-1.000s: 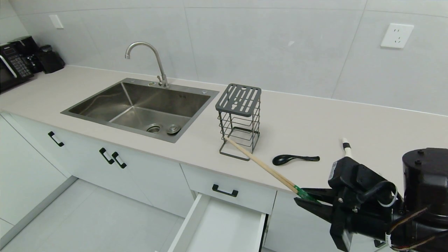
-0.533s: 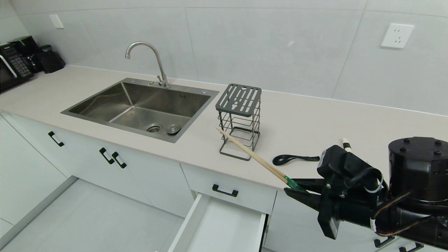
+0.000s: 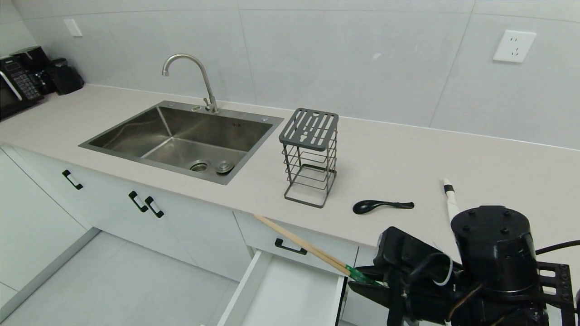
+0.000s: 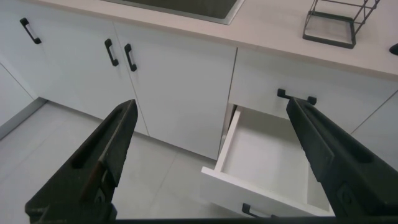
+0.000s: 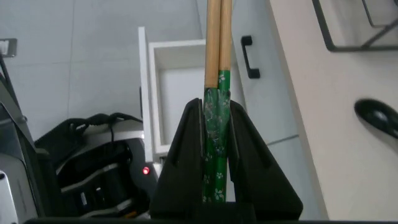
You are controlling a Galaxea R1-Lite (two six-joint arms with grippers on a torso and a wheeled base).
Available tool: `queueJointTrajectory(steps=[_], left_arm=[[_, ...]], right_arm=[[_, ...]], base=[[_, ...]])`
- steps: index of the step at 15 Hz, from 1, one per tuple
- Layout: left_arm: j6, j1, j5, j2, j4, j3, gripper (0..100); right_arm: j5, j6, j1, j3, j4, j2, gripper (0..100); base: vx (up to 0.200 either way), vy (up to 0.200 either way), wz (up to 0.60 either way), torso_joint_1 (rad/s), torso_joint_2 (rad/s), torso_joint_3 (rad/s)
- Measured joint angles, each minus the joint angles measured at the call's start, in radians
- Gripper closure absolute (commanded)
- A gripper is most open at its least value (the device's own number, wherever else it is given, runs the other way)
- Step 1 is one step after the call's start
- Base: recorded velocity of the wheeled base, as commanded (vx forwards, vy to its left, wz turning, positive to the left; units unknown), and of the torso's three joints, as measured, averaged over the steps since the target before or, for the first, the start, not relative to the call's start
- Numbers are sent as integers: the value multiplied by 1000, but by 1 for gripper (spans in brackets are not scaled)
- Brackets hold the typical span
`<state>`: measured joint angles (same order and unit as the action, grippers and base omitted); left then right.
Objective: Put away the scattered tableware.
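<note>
A pair of wooden chopsticks (image 3: pixel 301 244) with green ends is held in my right gripper (image 3: pixel 368 283), which is shut on those ends. The pair slants over the open white drawer (image 3: pixel 290 294) below the counter edge. In the right wrist view the chopsticks (image 5: pixel 216 50) run out from my right gripper (image 5: pixel 216 163) above the drawer (image 5: pixel 177 93). A black spoon (image 3: pixel 380 206) and a white stick-like utensil (image 3: pixel 448 194) lie on the counter. My left gripper (image 4: pixel 211 162) hangs open, high before the cabinets, with the drawer (image 4: pixel 267 162) beyond it.
A dark wire utensil rack (image 3: pixel 310 156) stands on the counter to the right of the steel sink (image 3: pixel 181 138). Cabinet doors with black handles (image 3: pixel 145 203) are to the left of the drawer. Appliances (image 3: pixel 27 74) sit at the far left.
My right gripper has carried the chopsticks down and to the left, from counter height near the rack to over the open drawer. The spoon and white utensil stay put.
</note>
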<state>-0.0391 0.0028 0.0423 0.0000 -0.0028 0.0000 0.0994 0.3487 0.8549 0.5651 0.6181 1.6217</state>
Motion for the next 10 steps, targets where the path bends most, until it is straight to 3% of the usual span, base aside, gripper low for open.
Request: queueJointTrajectory(steps=[10], left_arm=[[0,0,0,0,0,0,0]], right_arm=[[-11,-27,34,107,-1,53,100]], base=[[0,0,0,0,0,0]])
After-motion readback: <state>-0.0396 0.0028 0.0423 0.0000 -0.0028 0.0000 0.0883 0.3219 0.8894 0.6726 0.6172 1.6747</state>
